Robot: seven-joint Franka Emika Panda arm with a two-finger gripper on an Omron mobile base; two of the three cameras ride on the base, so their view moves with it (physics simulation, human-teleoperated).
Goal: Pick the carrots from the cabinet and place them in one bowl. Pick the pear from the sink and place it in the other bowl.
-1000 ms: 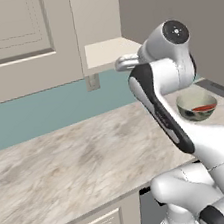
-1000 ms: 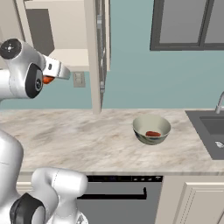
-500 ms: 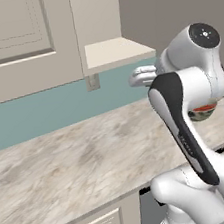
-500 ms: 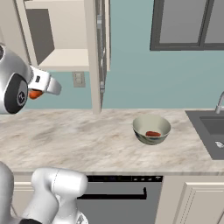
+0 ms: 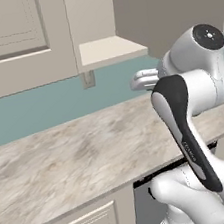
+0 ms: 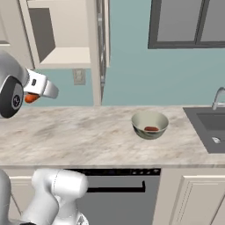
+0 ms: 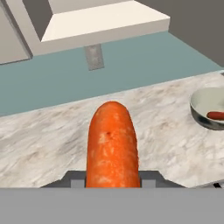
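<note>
Right base view puts the cabinet (image 6: 66, 52) up on the wall, its shelf bare, with the counter (image 6: 79, 136) below it. The bowl (image 6: 150, 124) sits on that counter well to the right of the cabinet, near the sink (image 6: 211, 129), and already has one small reddish item (image 6: 151, 129) lying in it. The gripper (image 6: 37, 90) hangs below the cabinet shelf, above the counter, closed tight on a carrot (image 7: 113, 144).

As I judge it, the step in hand is carrying this carrot over to the bowl. Doing it well means keeping the grip firm, travelling across well clear of the counter and the open cabinet door (image 6: 100, 48), and stopping over the bowl's middle before lowering and letting go.

Hand view shows the held carrot lying lengthwise along the gripper's reach, its rounded end pointing forward, away from the hand.
</note>
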